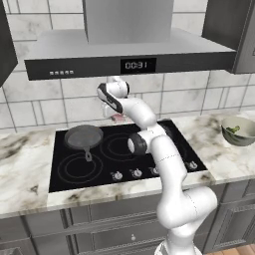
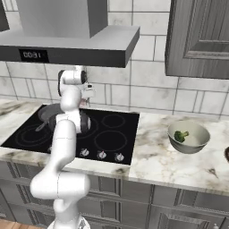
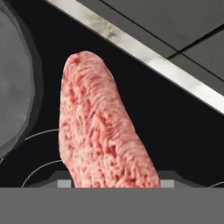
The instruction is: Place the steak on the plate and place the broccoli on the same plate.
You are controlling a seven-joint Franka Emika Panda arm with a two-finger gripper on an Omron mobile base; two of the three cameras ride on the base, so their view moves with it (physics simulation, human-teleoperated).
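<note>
Hand view: the steak point(image 3: 103, 131) hangs clamped between the jaws of the gripper point(image 3: 114, 183), lifted above the black cooktop point(image 3: 175, 118) beside a grey pan point(image 3: 15, 87). From the left base view, the arm holds the meat over the back of the stove. The broccoli point(image 2: 180, 136) sits in a bowl point(image 2: 197, 144) on the counter point(image 2: 165, 161), well apart to the right.

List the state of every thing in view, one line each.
steak: lifted above the stovetop, gripped in the claw.
claw: shut on the steak.
broccoli: lying in the bowl, untouched.
bowl: upright on the counter, right of the stovetop.
pan: empty, sitting on a rear burner.
stovetop: burners dark, no glow visible.
hood display: lit, showing digits.
</note>
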